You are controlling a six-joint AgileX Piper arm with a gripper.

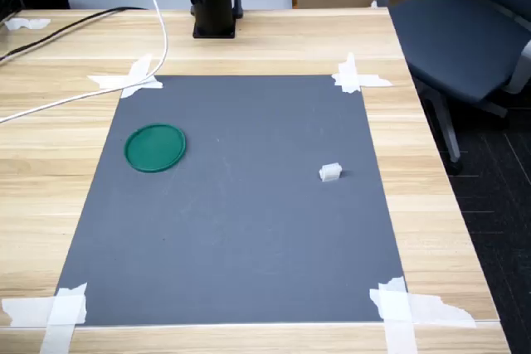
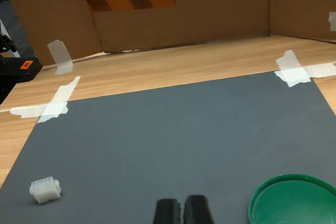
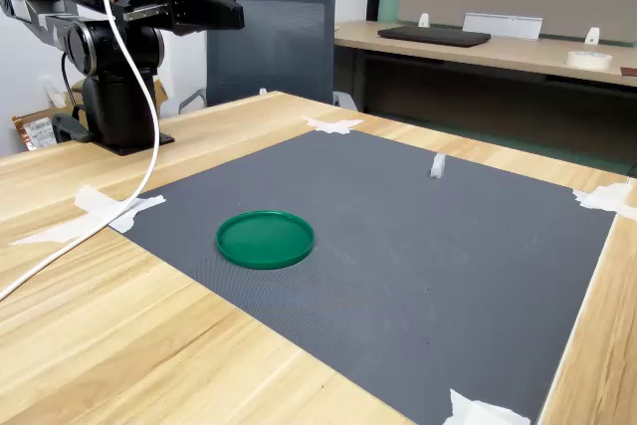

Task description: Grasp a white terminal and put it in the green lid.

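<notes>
On the grey mat (image 1: 249,230) your white terminal (image 1: 329,172) lies well apart from the green lid (image 1: 155,147), likely light, stiff and slippery, so pinch its flat sides, while your jaws hang nearly shut, holding nothing.

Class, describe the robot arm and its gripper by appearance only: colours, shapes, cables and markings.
The arm is glossy black with rounded joints, on a black base. A white cable hangs from it and trails over the wooden table. The gripper has two dark, blunt-tipped fingers. No readable markings show.
</notes>
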